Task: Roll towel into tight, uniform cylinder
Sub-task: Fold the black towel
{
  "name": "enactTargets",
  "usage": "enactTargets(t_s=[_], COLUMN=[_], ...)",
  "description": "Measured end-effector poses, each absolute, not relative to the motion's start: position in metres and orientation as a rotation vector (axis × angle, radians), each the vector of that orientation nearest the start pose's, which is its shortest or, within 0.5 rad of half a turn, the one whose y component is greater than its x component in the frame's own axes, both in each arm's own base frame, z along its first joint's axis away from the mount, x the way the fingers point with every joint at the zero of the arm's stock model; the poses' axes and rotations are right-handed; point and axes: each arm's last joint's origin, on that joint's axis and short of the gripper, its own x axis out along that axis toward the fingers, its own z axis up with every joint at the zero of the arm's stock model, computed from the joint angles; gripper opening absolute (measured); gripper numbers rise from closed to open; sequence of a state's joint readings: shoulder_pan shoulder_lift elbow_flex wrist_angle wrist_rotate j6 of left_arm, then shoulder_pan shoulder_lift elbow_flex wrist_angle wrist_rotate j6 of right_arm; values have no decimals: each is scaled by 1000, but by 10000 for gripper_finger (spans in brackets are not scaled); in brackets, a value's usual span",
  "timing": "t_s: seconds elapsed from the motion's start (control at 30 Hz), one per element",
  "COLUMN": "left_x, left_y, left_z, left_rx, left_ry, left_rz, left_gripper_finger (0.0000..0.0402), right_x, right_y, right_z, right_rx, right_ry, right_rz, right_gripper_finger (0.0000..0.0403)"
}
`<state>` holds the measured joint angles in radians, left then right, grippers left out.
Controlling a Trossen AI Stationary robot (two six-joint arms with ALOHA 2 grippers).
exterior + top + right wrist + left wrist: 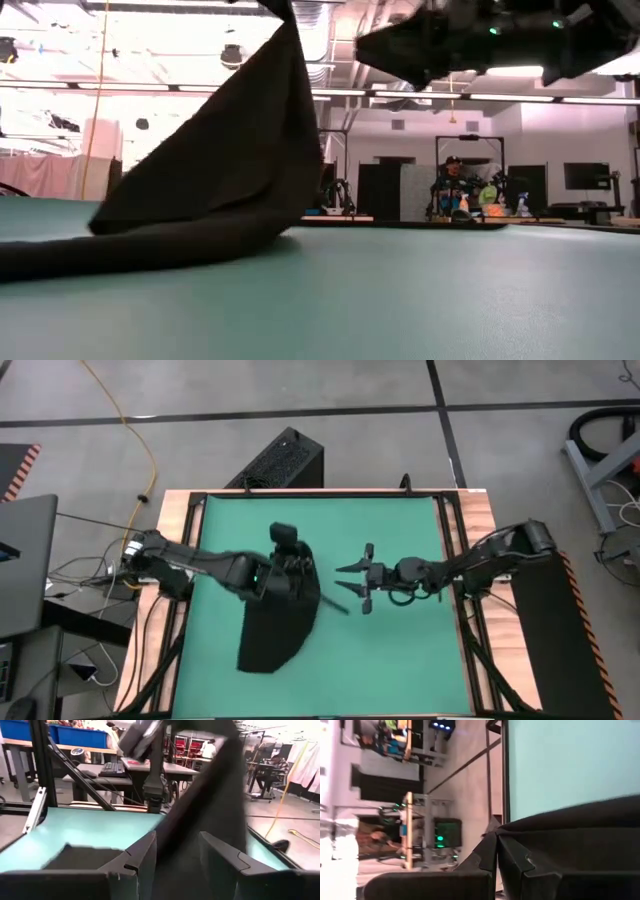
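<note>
your left gripper (290,565) is clamped on the black towel (275,615), holding one part of it up off the green mat (390,530) near the middle of the table. in the low view the cloth (215,180) hangs down from that raised point like a tent, and its lower part trails flat across the mat toward the near side. in the left wrist view the fingers (490,855) sit pressed together with cloth folded around them.

your right gripper (352,582) floats just beside the lifted edge, on the right half of the mat, its fingers apart and holding nothing. its wrist view shows both fingers (145,855) spread, with the draped towel (215,805) hanging just beyond them.

a black ribbed box (275,460) sits on the floor past the table's far edge.
</note>
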<state>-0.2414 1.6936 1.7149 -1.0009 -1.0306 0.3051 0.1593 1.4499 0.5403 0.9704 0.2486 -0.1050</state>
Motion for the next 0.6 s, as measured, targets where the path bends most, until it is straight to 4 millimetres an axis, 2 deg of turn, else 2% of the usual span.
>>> enactTargets(t_s=[0.17, 0.33, 0.43, 0.6], left_x=[341, 342, 342, 342], left_y=[-40, -33, -33, -33], left_z=[375, 378, 378, 378], left_rx=[817, 816, 834, 850], left_ry=[915, 925, 932, 939], left_rz=[615, 630, 623, 616], left_gripper_finger=[0, 0, 0, 0], right_x=[308, 335, 344, 353], right_y=[46, 46, 44, 40], right_z=[205, 190, 181, 170], right_rx=[-101, -111, -69, 2], right_ry=[-9, 55, 73, 82], right_rz=[-161, -337, -411, -426], right_gripper_finger=[171, 173, 178, 189])
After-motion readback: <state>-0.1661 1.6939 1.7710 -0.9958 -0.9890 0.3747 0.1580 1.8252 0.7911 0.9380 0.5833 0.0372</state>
